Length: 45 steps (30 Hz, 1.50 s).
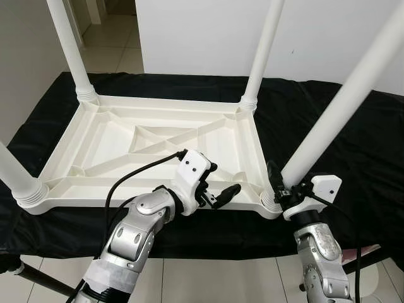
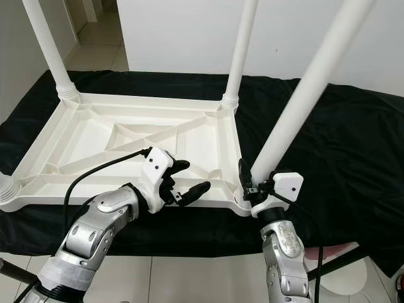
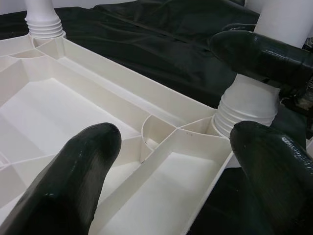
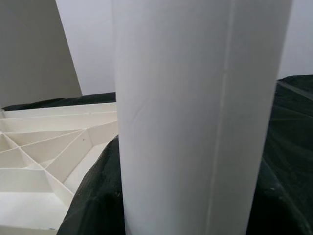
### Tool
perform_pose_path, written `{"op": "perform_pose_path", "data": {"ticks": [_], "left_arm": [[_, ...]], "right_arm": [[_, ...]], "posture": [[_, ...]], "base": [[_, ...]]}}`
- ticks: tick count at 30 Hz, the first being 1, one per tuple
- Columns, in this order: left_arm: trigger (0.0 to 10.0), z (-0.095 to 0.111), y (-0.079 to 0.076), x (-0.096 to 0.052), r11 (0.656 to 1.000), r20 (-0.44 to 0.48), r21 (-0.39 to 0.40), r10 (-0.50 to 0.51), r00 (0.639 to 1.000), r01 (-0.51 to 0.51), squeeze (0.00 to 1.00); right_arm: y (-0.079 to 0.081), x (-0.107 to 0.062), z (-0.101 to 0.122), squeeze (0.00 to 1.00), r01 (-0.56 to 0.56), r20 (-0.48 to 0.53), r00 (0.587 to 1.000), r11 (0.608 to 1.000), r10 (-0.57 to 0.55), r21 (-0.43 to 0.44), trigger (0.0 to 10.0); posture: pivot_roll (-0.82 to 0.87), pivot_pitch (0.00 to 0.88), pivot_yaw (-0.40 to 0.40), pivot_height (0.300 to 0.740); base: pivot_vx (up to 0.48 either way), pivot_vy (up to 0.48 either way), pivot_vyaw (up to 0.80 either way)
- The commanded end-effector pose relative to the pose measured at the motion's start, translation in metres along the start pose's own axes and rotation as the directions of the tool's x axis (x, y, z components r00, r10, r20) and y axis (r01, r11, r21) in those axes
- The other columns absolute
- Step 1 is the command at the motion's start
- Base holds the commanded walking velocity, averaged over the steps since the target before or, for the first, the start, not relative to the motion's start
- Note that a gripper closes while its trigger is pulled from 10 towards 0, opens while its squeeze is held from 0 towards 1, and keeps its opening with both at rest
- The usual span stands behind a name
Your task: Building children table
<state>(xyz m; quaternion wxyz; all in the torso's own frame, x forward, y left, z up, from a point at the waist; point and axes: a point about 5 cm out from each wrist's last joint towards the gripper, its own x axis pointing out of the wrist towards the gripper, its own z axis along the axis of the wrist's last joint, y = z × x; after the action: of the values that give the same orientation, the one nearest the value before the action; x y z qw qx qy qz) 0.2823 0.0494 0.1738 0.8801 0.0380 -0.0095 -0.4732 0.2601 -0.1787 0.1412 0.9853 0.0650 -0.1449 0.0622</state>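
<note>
Right claw (image 1: 278,183) clenched around the near-right table leg (image 1: 334,107); left claw (image 1: 218,183) spread wide above the tabletop underside (image 1: 158,142).

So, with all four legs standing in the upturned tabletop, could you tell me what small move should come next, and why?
Probably twist the near-right leg home: the right gripper is clamped at its base, and it leans outward. The left gripper hovers open over the tabletop rim.

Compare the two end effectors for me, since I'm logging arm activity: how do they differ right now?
The right end effector is closed around the base of the near-right white plastic table leg; the left end effector is open, holding nothing, over the upturned white tabletop's near rim. Both have black fingers.
</note>
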Motion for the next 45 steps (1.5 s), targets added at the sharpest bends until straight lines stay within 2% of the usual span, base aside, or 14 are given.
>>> {"op": "perform_pose_path", "data": {"ticks": [1, 3, 4, 5, 7, 9, 15, 20, 24, 29, 39, 45], "left_arm": [[10.0, 0.002, -0.001, 0.001, 1.0, 0.004, 0.009, 0.008, 1.0, -0.008, 0.0], [10.0, 0.002, -0.001, 0.001, 1.0, 0.004, 0.01, 0.008, 1.0, -0.008, 0.0], [10.0, 0.003, -0.001, 0.001, 1.0, 0.005, 0.013, 0.008, 1.0, -0.008, 0.0], [10.0, 0.003, -0.001, 0.001, 1.0, 0.005, 0.013, 0.008, 1.0, -0.008, 0.0], [10.0, 0.004, 0.0, 0.001, 1.0, 0.007, 0.013, 0.006, 1.0, -0.006, 0.0], [10.0, 0.004, 0.0, 0.001, 1.0, 0.007, 0.013, 0.006, 1.0, -0.006, 0.0], [10.0, 0.005, 0.0, 0.001, 1.0, 0.008, 0.016, 0.001, 1.0, -0.001, 0.0], [10.0, 0.005, 0.0, 0.001, 1.0, 0.008, 0.018, 0.001, 1.0, -0.001, 0.0], [10.0, 0.005, 0.0, 0.001, 1.0, 0.007, 0.019, 0.0, 1.0, 0.0, 0.0], [10.0, 0.006, 0.0, 0.001, 1.0, 0.009, 0.022, -0.003, 1.0, 0.003, 0.0], [10.0, 0.007, 0.0, 0.001, 1.0, 0.01, 0.024, -0.003, 1.0, 0.003, 0.0], [10.0, 0.007, 0.0, 0.0, 1.0, 0.01, 0.022, 0.0, 1.0, 0.0, 0.0]], "right_arm": [[-0.003, -0.016, -0.029, 0.0, 0.052, -0.145, 0.988, 0.998, -0.048, 0.022, 10.0], [-0.002, -0.019, -0.028, 0.0, 0.058, -0.13, 0.99, 0.998, -0.058, 0.003, 10.0], [0.0, -0.023, -0.027, 0.0, 0.052, -0.106, 0.993, 0.998, -0.056, -0.045, 10.0], [0.0, -0.023, -0.027, 0.0, 0.052, -0.106, 0.993, 0.998, -0.056, -0.045, 10.0], [0.003, -0.029, -0.028, 0.0, 0.026, -0.086, 0.996, 0.994, -0.035, -0.108, 10.0], [0.003, -0.03, -0.028, 0.0, 0.025, -0.084, 0.996, 0.993, -0.034, -0.113, 10.0], [0.01, -0.039, -0.04, 0.0, -0.07, -0.149, 0.988, 0.983, 0.045, -0.169, 10.0], [0.01, -0.042, -0.044, 0.0, -0.081, -0.161, 0.986, 0.982, 0.053, -0.169, 10.0], [0.009, -0.044, -0.05, 0.0, -0.074, -0.188, 0.981, 0.988, 0.047, -0.138, 10.0], [0.006, -0.035, -0.051, 0.0, -0.035, -0.205, 0.979, 0.996, 0.018, -0.078, 10.0], [0.002, -0.029, -0.053, 0.0, -0.029, -0.241, 0.97, 0.998, 0.013, -0.061, 10.0], [-0.003, -0.023, -0.054, 0.0, -0.023, -0.287, 0.958, 0.994, -0.009, -0.108, 10.0]], "posture": [[0.03, 0.111, -0.005, 0.74], [0.03, 0.111, -0.005, 0.74], [0.03, 0.108, -0.002, 0.74], [0.03, 0.108, -0.002, 0.74], [0.03, 0.108, 0.001, 0.74], [0.03, 0.108, 0.001, 0.74], [0.02, 0.11, 0.003, 0.74], [0.03, 0.107, 0.004, 0.74], [0.03, 0.104, 0.006, 0.74], [0.03, 0.101, 0.006, 0.74], [0.03, 0.101, 0.006, 0.74], [0.03, 0.107, 0.007, 0.74]], "base": [[0.0, 0.0, 0.0], [0.0, 0.0, 0.0], [0.0, 0.0, 0.0], [0.0, 0.0, 0.0], [0.0, 0.0, 0.0], [0.0, 0.0, 0.0], [0.0, 0.0, 0.0], [0.0, 0.0, 0.0], [0.0, 0.0, 0.0], [0.0, 0.0, 0.0], [0.0, 0.0, 0.0], [0.0, 0.0, 0.0]]}}
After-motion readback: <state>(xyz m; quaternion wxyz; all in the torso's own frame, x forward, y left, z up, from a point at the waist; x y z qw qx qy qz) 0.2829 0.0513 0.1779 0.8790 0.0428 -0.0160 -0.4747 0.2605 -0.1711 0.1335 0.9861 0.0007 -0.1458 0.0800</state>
